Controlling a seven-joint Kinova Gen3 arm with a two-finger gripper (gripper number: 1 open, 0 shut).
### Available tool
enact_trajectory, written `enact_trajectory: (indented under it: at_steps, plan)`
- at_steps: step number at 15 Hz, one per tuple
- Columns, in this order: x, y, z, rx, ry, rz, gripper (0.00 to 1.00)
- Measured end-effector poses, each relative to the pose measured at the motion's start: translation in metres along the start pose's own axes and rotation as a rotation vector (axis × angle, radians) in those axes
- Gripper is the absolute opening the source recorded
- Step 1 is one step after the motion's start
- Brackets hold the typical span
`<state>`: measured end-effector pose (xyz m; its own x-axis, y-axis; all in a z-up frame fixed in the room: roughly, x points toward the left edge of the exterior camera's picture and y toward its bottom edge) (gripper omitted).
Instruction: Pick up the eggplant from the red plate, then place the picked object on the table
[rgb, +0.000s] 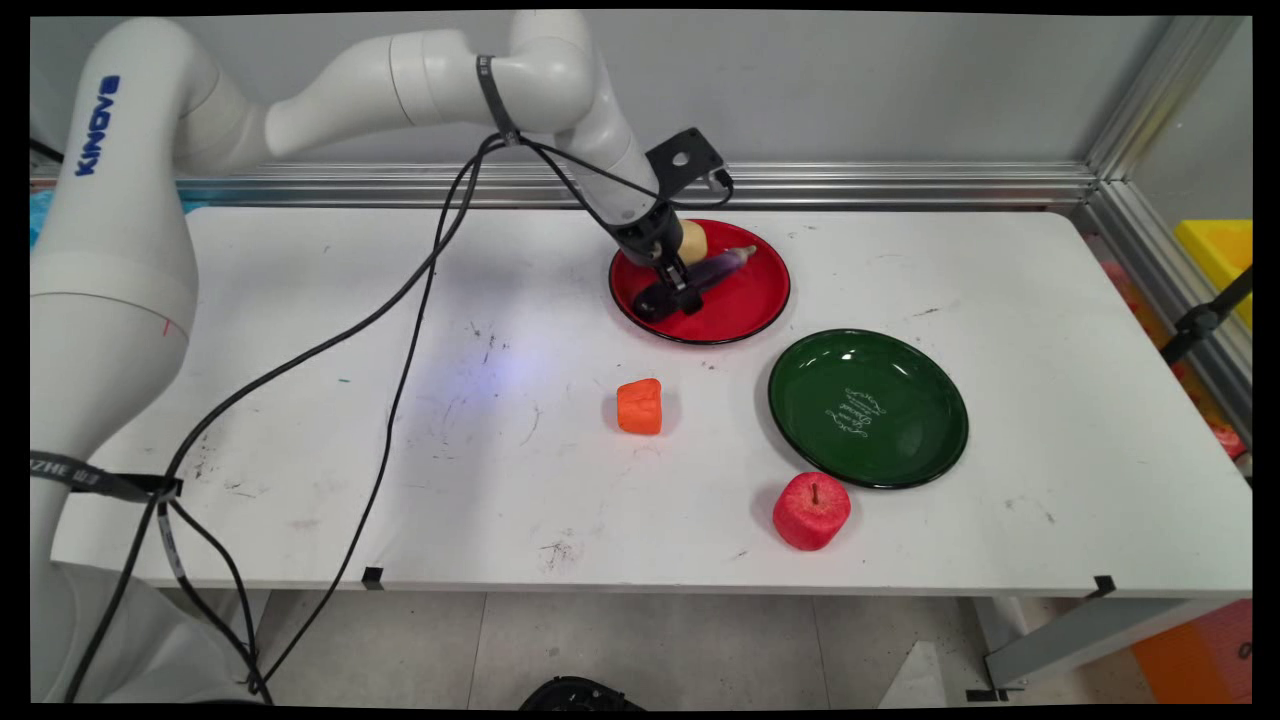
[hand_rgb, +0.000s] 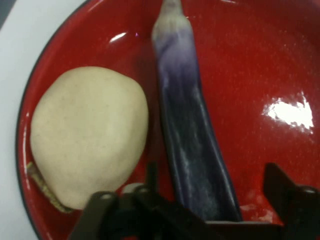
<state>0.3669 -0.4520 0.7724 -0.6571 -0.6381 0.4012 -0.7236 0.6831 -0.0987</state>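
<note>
My gripper (rgb: 672, 290) is down in the red plate (rgb: 752, 300) at the back middle of the table, open. Its fingers straddle the lower end of a purple eggplant (rgb: 722, 266) that lies across the plate. In the hand view the eggplant (hand_rgb: 190, 125) runs up between the two fingers; the left finger (hand_rgb: 151, 175) is close beside it and the right finger (hand_rgb: 278, 181) stands apart from it. A beige potato (hand_rgb: 90, 135) lies in the red plate (hand_rgb: 260, 60) to the eggplant's left, almost touching it. In the main view the potato (rgb: 693, 240) is partly hidden behind the hand.
A green plate (rgb: 905, 445) sits to the right of and nearer than the red one. An orange carrot chunk (rgb: 640, 406) lies mid-table, and a red apple (rgb: 811, 511) stands near the front edge below the green plate. Black cables hang across the table's left half.
</note>
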Motion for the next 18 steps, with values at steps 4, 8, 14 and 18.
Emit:
enact_trajectory:
  at_steps: [4, 8, 14, 18]
  plan:
    - [0.0, 0.004, 0.005, -0.011, 0.003, -0.007, 0.0]
    - [0.006, 0.004, 0.003, -0.02, 0.013, -0.005, 0.0]
    - [0.021, 0.004, -0.016, -0.043, 0.032, 0.014, 0.0]
    - [0.03, 0.015, -0.036, -0.089, 0.048, 0.028, 0.0]
